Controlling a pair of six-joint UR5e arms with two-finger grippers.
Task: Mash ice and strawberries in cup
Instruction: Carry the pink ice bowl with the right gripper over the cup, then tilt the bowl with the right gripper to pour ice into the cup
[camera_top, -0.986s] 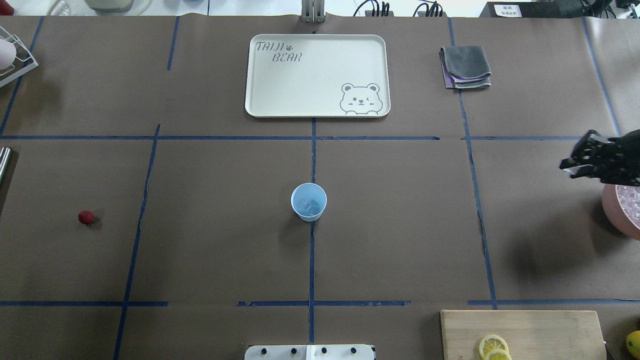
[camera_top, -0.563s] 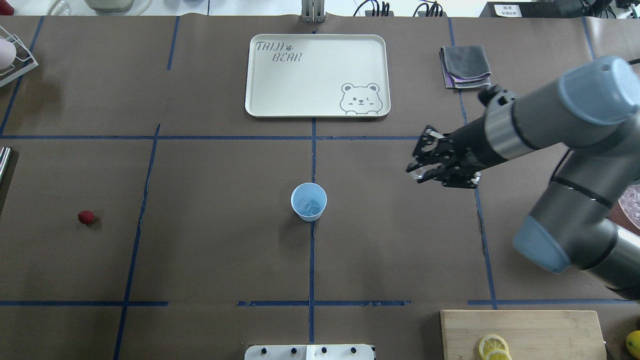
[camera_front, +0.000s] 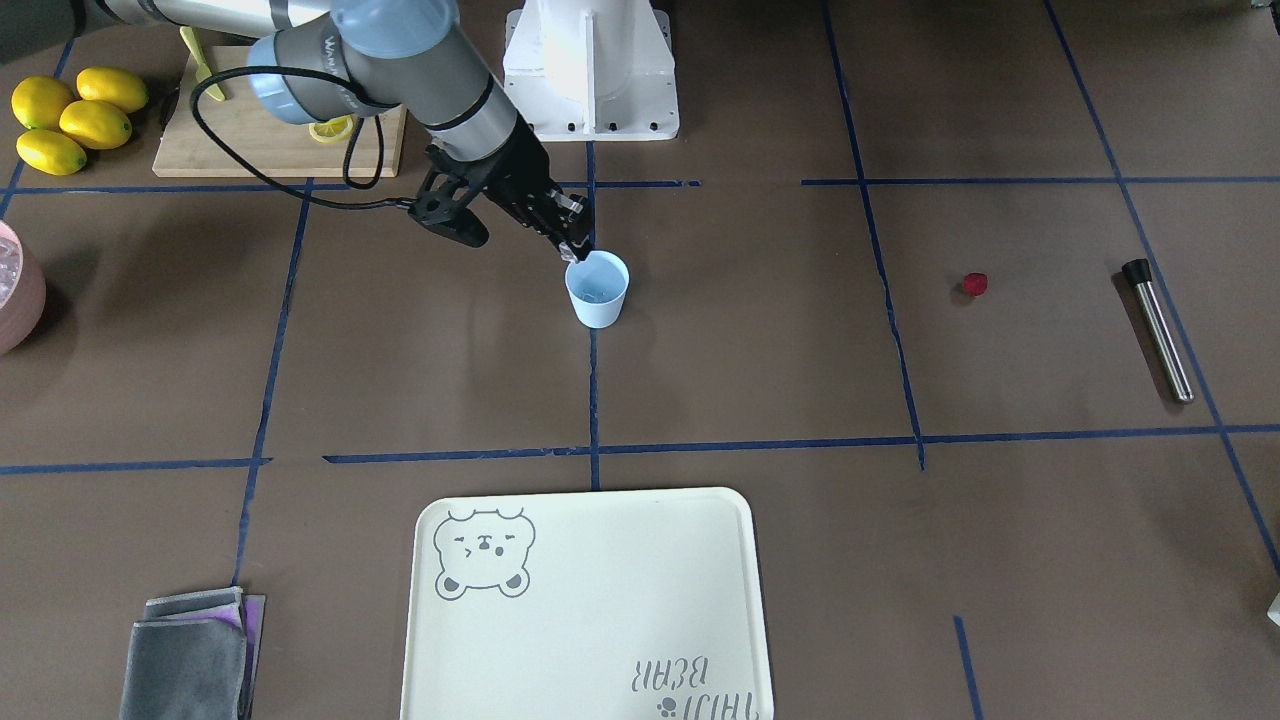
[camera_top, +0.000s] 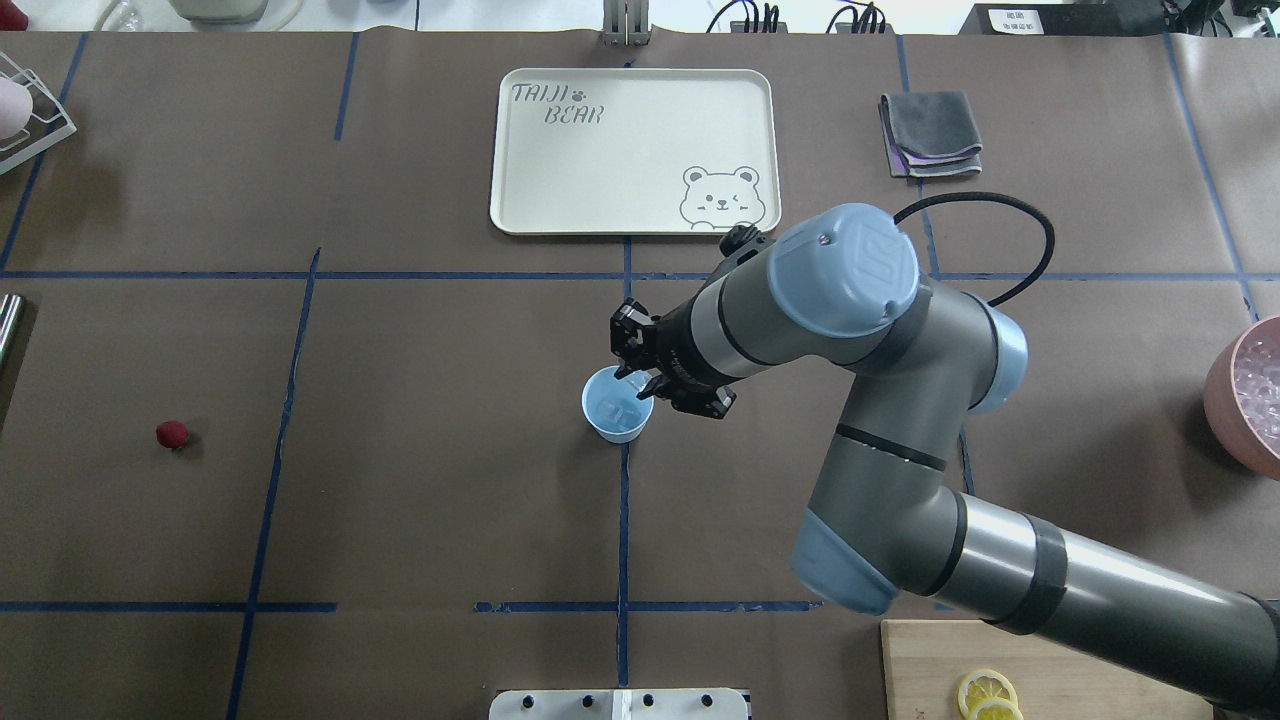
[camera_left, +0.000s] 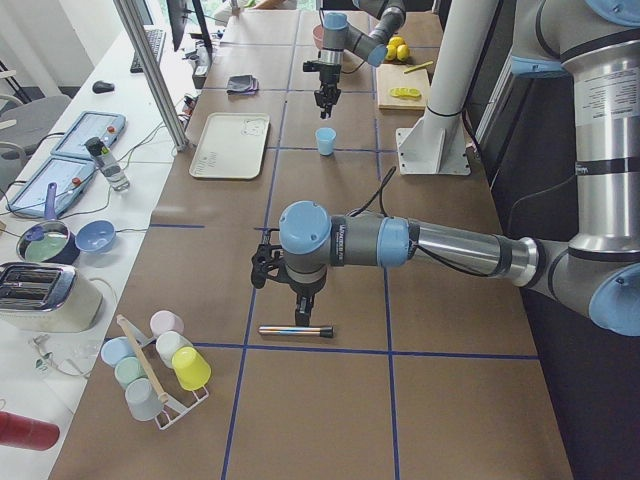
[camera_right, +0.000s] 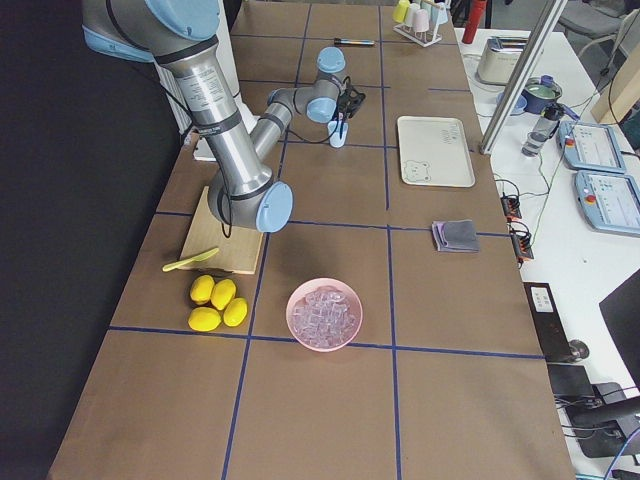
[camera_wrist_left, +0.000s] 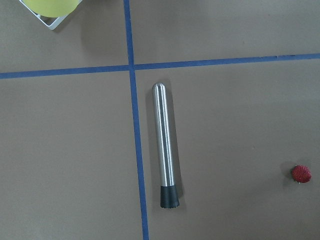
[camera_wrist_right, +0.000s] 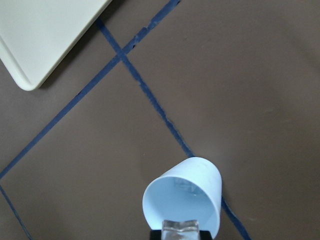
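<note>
The pale blue cup (camera_top: 610, 420) stands at the table's middle with a few chunks of ice (camera_top: 622, 409) inside. My right gripper (camera_top: 633, 373) hangs over the cup's rim, shut on a clear ice chunk (camera_wrist_right: 180, 231) just above the cup's mouth (camera_wrist_right: 182, 200). The strawberry (camera_top: 172, 433) lies alone far to the left on the table. The left gripper (camera_left: 298, 312) shows only in the exterior left view, above a steel muddler (camera_wrist_left: 165, 145); I cannot tell whether it is open or shut.
A pink bowl of ice (camera_right: 323, 314) stands at the right end. A cream tray (camera_top: 635, 150) and a folded grey cloth (camera_top: 930, 133) lie at the back. A cutting board with lemon slices (camera_top: 988, 693), whole lemons (camera_front: 70, 115) and a cup rack (camera_left: 155, 370) stand around.
My right arm has swung left from beside the pink bowl to the cup's rim, carrying an ice chunk. The cup and strawberry have not moved.
</note>
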